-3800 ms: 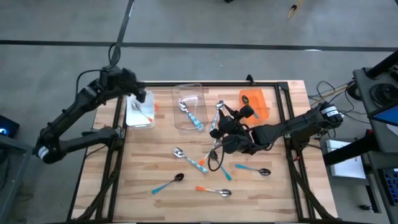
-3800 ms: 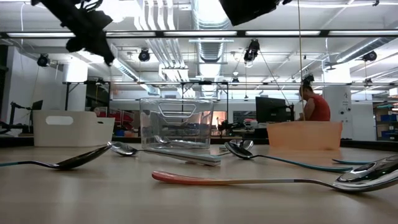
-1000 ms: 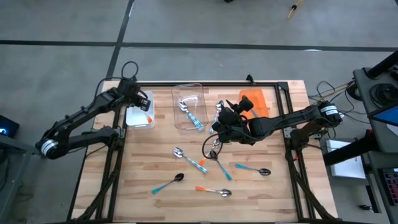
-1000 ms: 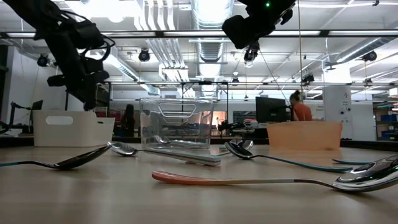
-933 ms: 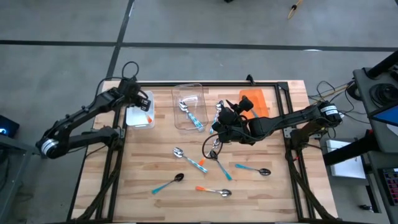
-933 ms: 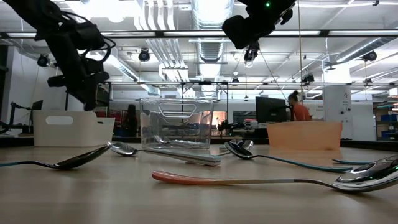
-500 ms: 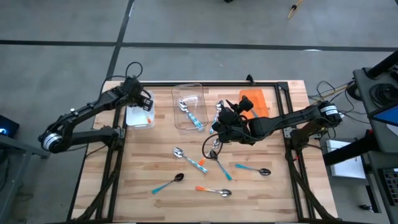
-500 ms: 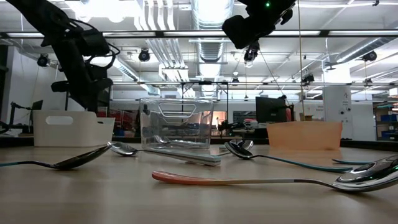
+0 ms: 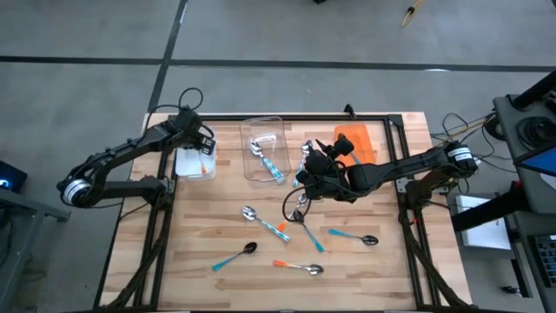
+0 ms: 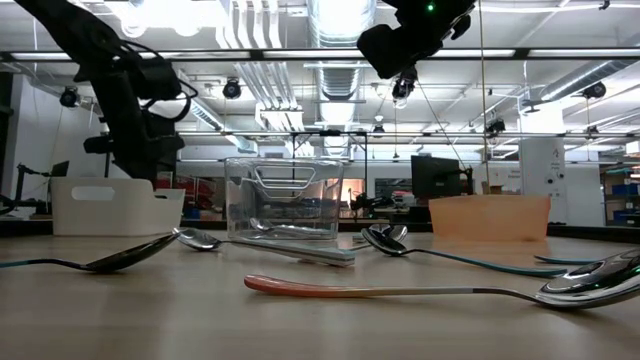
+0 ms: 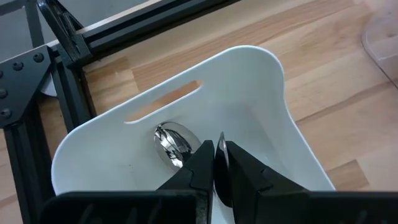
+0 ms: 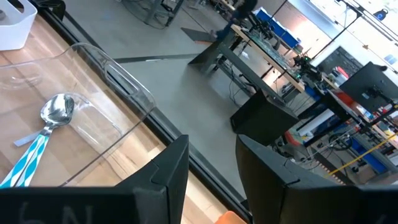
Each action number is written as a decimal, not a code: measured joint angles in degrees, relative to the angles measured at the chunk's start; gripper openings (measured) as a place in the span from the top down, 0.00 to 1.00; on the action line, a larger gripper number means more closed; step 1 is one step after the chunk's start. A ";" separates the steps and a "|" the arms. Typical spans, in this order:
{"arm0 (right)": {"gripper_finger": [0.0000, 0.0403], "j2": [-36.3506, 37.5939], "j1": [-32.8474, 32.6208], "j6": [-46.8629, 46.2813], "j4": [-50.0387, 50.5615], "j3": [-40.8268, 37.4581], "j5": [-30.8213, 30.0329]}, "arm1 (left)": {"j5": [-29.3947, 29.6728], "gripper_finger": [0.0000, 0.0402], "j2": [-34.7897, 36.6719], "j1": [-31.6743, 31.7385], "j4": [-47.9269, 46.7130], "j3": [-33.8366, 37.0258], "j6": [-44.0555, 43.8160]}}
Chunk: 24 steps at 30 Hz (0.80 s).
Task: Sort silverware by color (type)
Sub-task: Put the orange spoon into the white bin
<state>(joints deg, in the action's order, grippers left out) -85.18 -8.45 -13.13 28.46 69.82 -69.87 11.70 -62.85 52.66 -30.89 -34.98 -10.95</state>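
High view shows the left end effector (image 9: 201,146) poised over the white bin (image 9: 187,165), fingers pressed together and holding a spoon; an orange-handled spoon (image 9: 207,164) already lies inside that bin. The right end effector (image 9: 307,178) hangs above the table (image 9: 382,269) between the clear bin (image 9: 280,130) and the orange bin (image 9: 365,143), its fingers apart and empty. I judge the step in hand to be the placing of the held spoon in the white bin. Loose spoons lie on the table below: a teal-handled one (image 9: 234,256), an orange-handled one (image 9: 298,265), another teal one (image 9: 354,236). Next the left arm would need to spread its fingers and release the spoon in the bin
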 joint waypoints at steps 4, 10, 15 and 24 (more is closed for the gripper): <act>0.69 0.00 0.00 0.00 0.00 0.00 -0.01 | 0.00 0.97 -0.42 0.00 0.00 0.00 -0.51; 0.69 0.01 0.00 0.00 0.01 0.00 0.00 | 0.00 0.97 -0.85 0.00 0.02 0.00 -1.51; 0.69 0.00 0.00 0.00 0.00 0.00 -0.01 | -0.02 0.97 -0.85 0.00 0.02 0.00 -1.76; 0.69 0.00 0.00 -0.01 0.00 0.00 0.00 | -0.02 0.89 -0.83 0.00 0.02 0.00 -2.03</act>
<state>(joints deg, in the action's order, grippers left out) -85.17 -8.45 -13.13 28.46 69.82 -69.87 11.68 -63.68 52.66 -30.87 -34.98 -12.97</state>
